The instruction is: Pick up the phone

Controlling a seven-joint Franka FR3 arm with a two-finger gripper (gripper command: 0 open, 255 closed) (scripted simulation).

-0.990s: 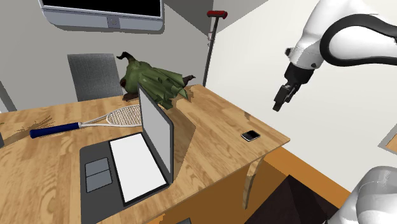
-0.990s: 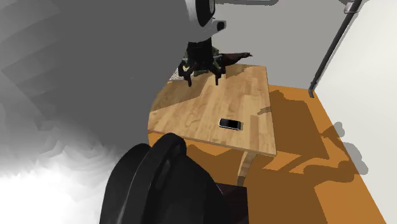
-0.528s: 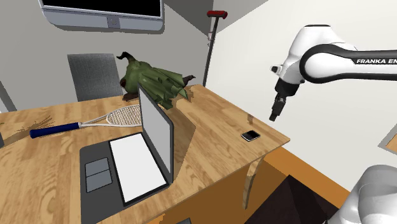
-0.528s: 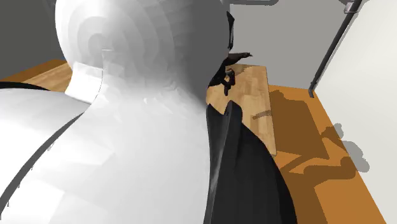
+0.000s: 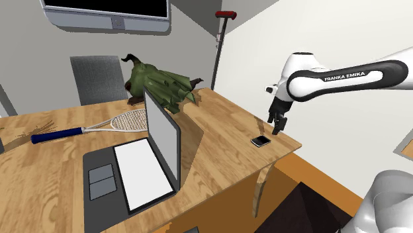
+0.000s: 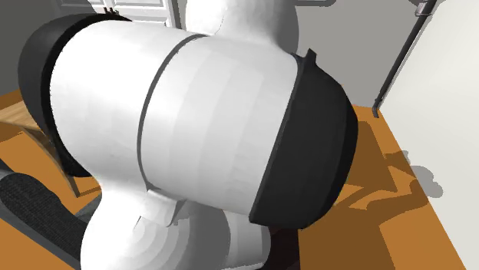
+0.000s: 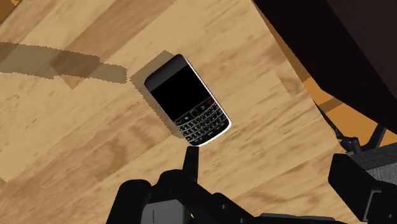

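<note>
**A:** Where do we find the phone?

**B:** We see the phone (image 5: 261, 141) lying flat and face up on the wooden table (image 5: 222, 122). It is close to the table's corner at the shoulder view's right, just inside the edge nearest the arm. It is black with a pale rim, a dark screen and a small keypad.

**A:** And the gripper?

**B:** The gripper (image 5: 276, 127) hangs over that same corner, pointing down. It is clear of the phone and a little toward the shoulder view's right of it.

**A:** What can we say of the fingers?

**B:** In the wrist view we see the fingers (image 7: 190, 162) spread wide, with only bare table between them. The phone is not in that gap. It lies just beyond the tip of one finger, its keypad end toward that tip, turned at a slant to the line between the fingers. Nothing touches it.

**A:** Anything else on the table?

**B:** An open laptop (image 5: 142, 162) sits toward the middle, and a racket (image 5: 122, 122) lies behind it. Both are well apart from the phone. In the second exterior view we face the arm (image 6: 207, 130), with its white link and dark joint.
</note>
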